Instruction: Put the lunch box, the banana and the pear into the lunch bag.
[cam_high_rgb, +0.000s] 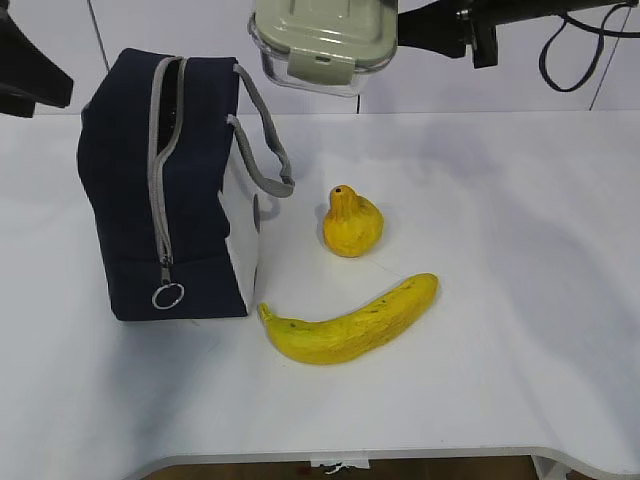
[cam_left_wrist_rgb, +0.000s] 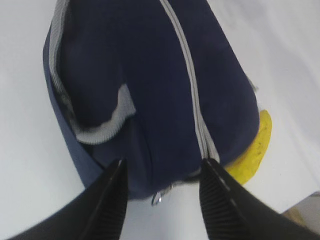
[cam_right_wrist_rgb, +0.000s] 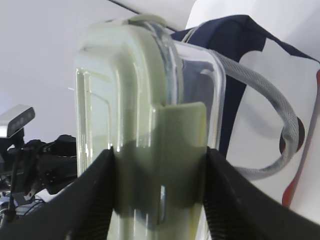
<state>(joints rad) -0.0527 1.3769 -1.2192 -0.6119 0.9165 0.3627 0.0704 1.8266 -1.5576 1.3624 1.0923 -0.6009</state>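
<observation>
Exterior view is showing the bag (cam_high_rgb: 170, 190) standing upright on the white table (cam_high_rgb: 500, 200), its grey zipper running down the near face with the ring pull (cam_high_rgb: 168, 296) hanging near the bottom and the zipper gaping open toward the top. A grey handle (cam_high_rgb: 262, 140) is looping out from the bag's right side. The box (cam_high_rgb: 322, 42) is hanging in the air above and just to the right of the bag's top, lid facing the camera, carried by the right arm coming in from the right. The pear (cam_high_rgb: 351, 222) is sitting on the table to the right of the bag, well apart from it. The banana (cam_high_rgb: 350, 322) is lying in front of the pear, its stem end pointing toward the bag's lower right corner and lying near it.

In the right wrist view, the right gripper (cam_right_wrist_rgb: 159, 195) is clamping the box on both sides, pads pressing against lid and glass, with the bag showing behind it.

In the left wrist view, the left gripper (cam_left_wrist_rgb: 162, 192) is hovering over the bag with its jaws spread and nothing between them; a bit of banana is peeking out beyond the bag's edge.
</observation>
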